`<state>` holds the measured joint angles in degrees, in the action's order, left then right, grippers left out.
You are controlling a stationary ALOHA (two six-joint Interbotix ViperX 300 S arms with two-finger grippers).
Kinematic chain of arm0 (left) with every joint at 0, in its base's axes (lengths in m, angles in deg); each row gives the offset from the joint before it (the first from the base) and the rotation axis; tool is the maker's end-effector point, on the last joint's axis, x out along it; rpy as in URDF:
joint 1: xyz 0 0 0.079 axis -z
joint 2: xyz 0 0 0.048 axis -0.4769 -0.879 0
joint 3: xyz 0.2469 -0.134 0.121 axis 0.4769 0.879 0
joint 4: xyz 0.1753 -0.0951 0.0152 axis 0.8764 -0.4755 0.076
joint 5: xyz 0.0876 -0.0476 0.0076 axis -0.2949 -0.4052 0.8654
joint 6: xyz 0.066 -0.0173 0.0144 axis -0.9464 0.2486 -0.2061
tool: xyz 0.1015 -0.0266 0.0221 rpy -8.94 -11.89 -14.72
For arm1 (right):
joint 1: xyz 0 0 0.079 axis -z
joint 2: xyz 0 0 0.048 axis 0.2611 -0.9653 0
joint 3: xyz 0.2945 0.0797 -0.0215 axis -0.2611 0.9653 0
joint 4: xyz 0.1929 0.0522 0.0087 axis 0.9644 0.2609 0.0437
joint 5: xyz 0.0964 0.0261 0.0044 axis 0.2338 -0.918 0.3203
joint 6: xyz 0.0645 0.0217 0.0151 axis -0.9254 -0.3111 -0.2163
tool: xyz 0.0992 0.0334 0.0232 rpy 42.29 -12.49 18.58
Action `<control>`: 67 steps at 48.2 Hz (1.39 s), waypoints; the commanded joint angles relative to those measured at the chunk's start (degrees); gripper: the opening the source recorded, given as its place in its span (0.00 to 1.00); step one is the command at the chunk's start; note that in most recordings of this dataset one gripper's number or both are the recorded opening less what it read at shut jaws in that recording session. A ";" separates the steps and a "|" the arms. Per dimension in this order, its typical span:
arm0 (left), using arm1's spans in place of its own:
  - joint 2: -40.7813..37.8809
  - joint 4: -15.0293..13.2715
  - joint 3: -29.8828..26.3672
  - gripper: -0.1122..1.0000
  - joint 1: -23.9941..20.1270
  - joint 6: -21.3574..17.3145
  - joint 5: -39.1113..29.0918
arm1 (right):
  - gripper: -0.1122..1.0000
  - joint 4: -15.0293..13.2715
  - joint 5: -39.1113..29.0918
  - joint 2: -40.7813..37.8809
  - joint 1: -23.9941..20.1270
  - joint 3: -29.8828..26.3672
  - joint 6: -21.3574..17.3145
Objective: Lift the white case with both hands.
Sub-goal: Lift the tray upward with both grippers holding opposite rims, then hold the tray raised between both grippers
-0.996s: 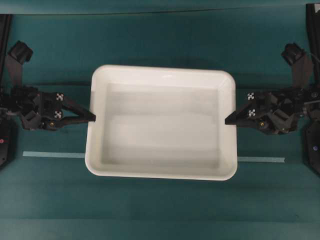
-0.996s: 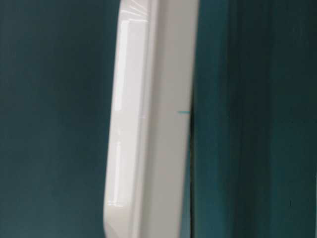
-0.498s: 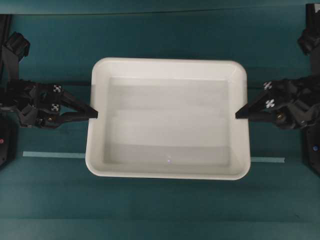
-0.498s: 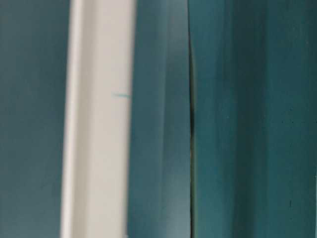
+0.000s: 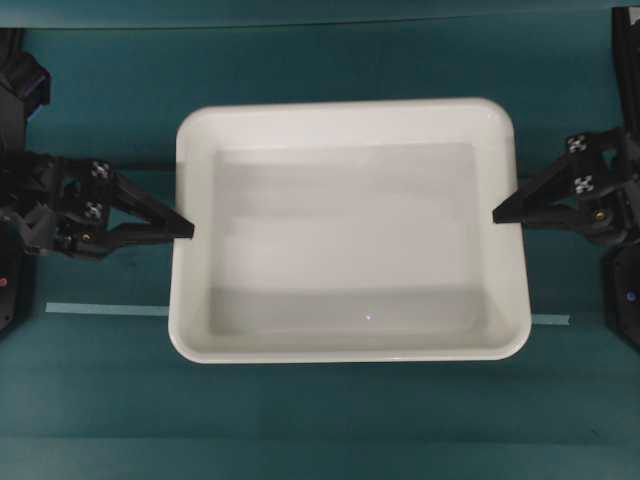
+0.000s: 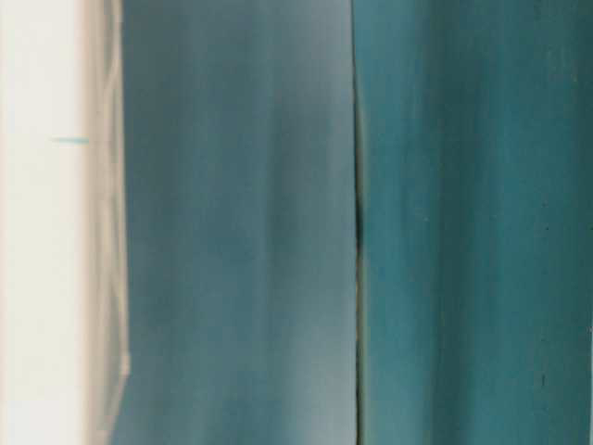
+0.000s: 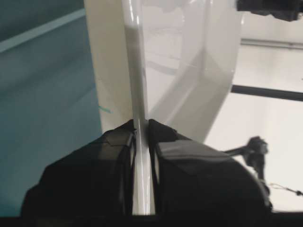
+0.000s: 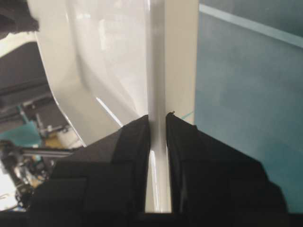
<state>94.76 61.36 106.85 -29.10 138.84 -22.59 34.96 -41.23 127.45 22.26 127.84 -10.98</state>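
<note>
Above the green surface (image 5: 300,420), white case (image 5: 350,230) already lifted, left gripper (image 5: 185,228) and right gripper (image 5: 500,214) each clamped on opposite rims; still being raised higher.

white case (image 6: 46,278) blurred, edge-cropped

No readable text anywhere (only black-and-white square markers (image 5: 97,190) on both arms, bearing no letters)
</note>
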 commanded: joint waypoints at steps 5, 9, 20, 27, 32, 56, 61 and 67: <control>-0.88 0.35 -7.21 0.16 -0.18 -0.79 -1.49 | 0.20 0.35 0.18 -1.58 -0.44 -5.54 -0.35; -0.62 0.44 -8.96 0.16 -0.26 -1.23 -3.16 | 0.20 0.35 -0.09 -1.67 -0.44 -6.86 -0.44; -0.35 0.44 -13.45 0.15 -0.97 -3.16 -7.38 | 0.20 0.26 -0.09 -2.02 -0.35 -9.76 -0.62; -0.53 0.35 -14.59 0.15 -0.97 -3.16 -7.73 | 0.20 0.26 -0.09 -2.11 -0.35 -12.66 -0.62; -0.53 0.44 -15.03 0.15 -0.97 -3.16 -7.73 | 0.20 0.26 -0.79 -2.29 -0.35 -14.59 -0.70; -0.35 0.35 -16.96 0.15 -1.14 -3.34 -7.82 | 0.19 0.35 -4.92 -3.43 -0.26 -18.37 -0.70; -0.35 0.44 -17.49 0.15 -1.14 -3.43 -7.82 | 0.19 0.26 -4.83 -3.52 -0.26 -18.37 -0.70; -0.26 0.44 -17.49 0.15 -1.14 -3.43 -7.82 | 0.19 0.35 -5.10 -3.52 -0.26 -18.28 -0.70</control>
<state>97.13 61.53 91.38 -30.42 135.94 -31.47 34.96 -47.38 127.62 22.17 110.27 -11.60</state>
